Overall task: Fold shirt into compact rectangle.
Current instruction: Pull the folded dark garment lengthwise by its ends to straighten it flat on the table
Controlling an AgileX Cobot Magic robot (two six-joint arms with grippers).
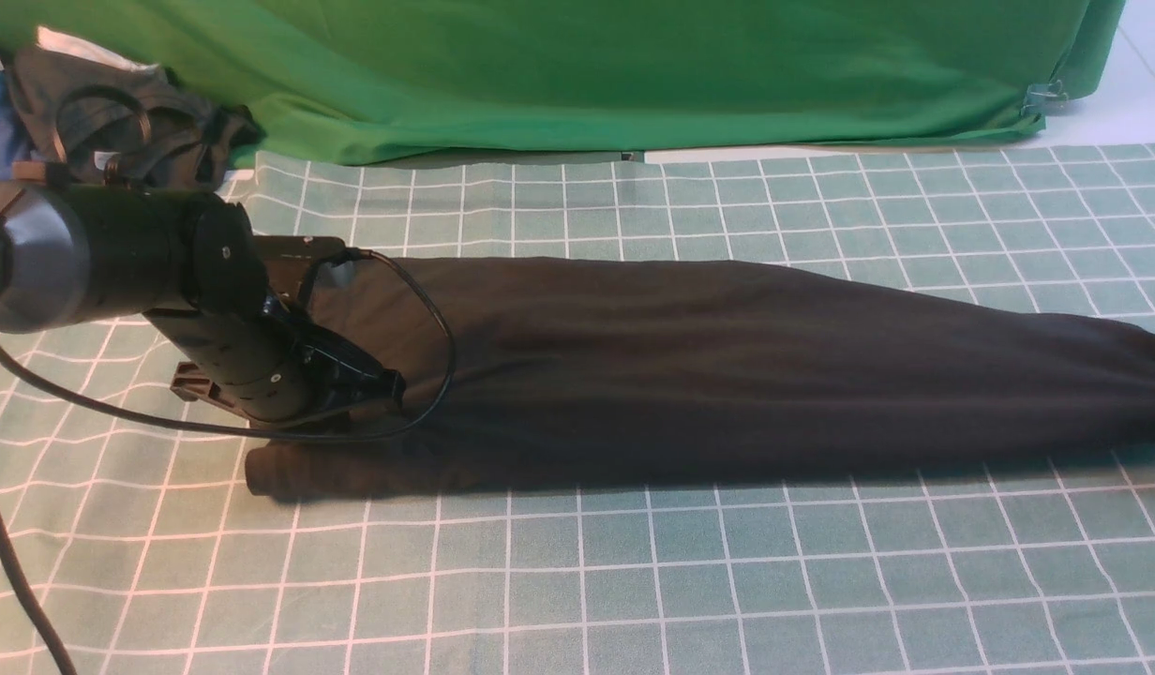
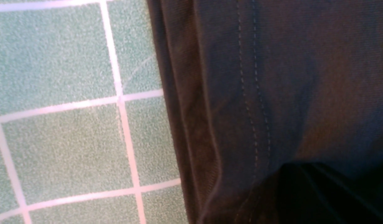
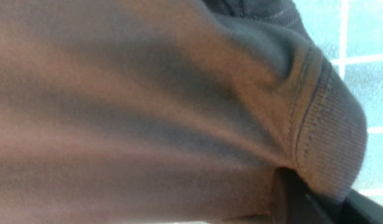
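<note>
My left claw (image 2: 300,189) and right claw (image 3: 291,189) are each pinched on the shirt (image 1: 727,366). It looks soft, limp and light. I reckon the stitched hem (image 2: 250,93) and ribbed collar (image 3: 328,130) hold best.

Left arm (image 1: 118,253) low, wrist angled down, left tool (image 2: 316,193) pinched shut; right tool pinched shut too.

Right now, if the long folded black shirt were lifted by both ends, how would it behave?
Probably floppy: the black knit shirt lies as a soft, flattened strip on the green checked tablecloth, so its middle would likely sag. Likely stretchy, judging by creases fanning toward the ribbed band. It shouldn't slip much; the weave looks matte.
</note>
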